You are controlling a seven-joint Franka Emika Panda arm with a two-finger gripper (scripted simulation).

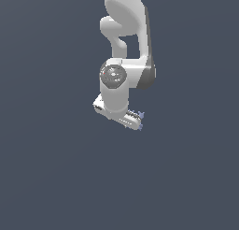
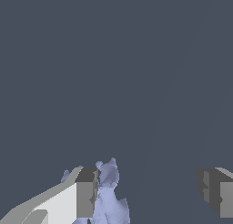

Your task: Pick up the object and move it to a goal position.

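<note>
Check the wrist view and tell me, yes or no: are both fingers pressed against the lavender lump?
No: the lavender lump sits against one finger only, while the other finger stands well apart across a wide gap.

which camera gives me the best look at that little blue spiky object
The wrist view. There the object fills a good patch beside one finger, so its knobbly, spiky outline reads clearly. In the exterior view the object is only a few bluish specks at the gripper, mostly hidden by it.
</note>
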